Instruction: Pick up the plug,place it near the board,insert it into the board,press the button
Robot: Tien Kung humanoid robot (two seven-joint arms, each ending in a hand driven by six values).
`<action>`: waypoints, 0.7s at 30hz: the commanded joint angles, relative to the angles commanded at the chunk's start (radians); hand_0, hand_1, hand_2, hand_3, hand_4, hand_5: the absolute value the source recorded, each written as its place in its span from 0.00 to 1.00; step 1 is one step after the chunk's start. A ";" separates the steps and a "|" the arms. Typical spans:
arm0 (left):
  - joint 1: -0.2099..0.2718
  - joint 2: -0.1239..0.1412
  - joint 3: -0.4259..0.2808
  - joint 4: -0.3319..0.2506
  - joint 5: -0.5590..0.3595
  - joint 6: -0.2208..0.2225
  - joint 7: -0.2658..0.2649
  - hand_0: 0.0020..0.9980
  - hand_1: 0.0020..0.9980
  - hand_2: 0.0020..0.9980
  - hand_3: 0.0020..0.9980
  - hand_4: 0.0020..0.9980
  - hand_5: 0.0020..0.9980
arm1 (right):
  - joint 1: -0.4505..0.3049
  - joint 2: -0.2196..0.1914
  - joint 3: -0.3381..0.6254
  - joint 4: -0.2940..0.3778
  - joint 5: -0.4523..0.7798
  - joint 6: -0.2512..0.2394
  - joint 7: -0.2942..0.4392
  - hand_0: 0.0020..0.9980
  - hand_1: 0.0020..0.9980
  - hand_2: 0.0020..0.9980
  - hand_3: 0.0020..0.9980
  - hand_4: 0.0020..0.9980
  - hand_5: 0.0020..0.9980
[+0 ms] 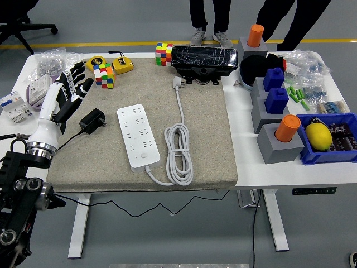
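Head view: the black plug (92, 120) is seen lying loose on the mat, centre-left, just left of the white board (138, 137), not inserted. The left hand (66, 96) is held above-left with fingers spread, nothing gripped. Inserting and button pressing are judged outstanding.

- Matt, rough beige cloth on the mat (206, 134).
- Smooth white plastic, slightly glossy, on the board (138, 137) and its cable (178, 148).
- Matt black plastic on the plug (92, 120).
- Glossy wrap over the black box (203, 58).
- Smooth white table (245, 162).
- Glossy white and black shell on the left hand (60, 100).
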 joint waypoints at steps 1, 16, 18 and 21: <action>0.000 0.000 0.000 0.000 0.000 0.000 0.000 0.81 0.89 0.90 0.88 1.00 0.74 | 0.001 0.000 0.000 0.000 0.000 0.000 0.000 0.78 0.69 0.71 0.76 1.00 1.00; -0.006 0.000 0.008 0.007 -0.001 0.001 0.000 0.81 0.89 0.90 0.88 1.00 0.72 | 0.005 -0.002 -0.007 0.000 0.003 -0.001 0.000 0.78 0.69 0.71 0.76 1.00 1.00; -0.006 0.001 0.009 0.006 0.000 0.001 0.000 0.81 0.89 0.90 0.88 1.00 0.72 | 0.006 -0.003 -0.008 0.000 0.004 -0.002 -0.001 0.78 0.69 0.71 0.76 1.00 1.00; -0.006 0.004 0.010 0.007 0.003 0.001 0.002 0.81 0.89 0.90 0.88 1.00 0.72 | 0.005 -0.003 -0.007 0.000 0.003 -0.002 -0.003 0.78 0.69 0.71 0.76 1.00 1.00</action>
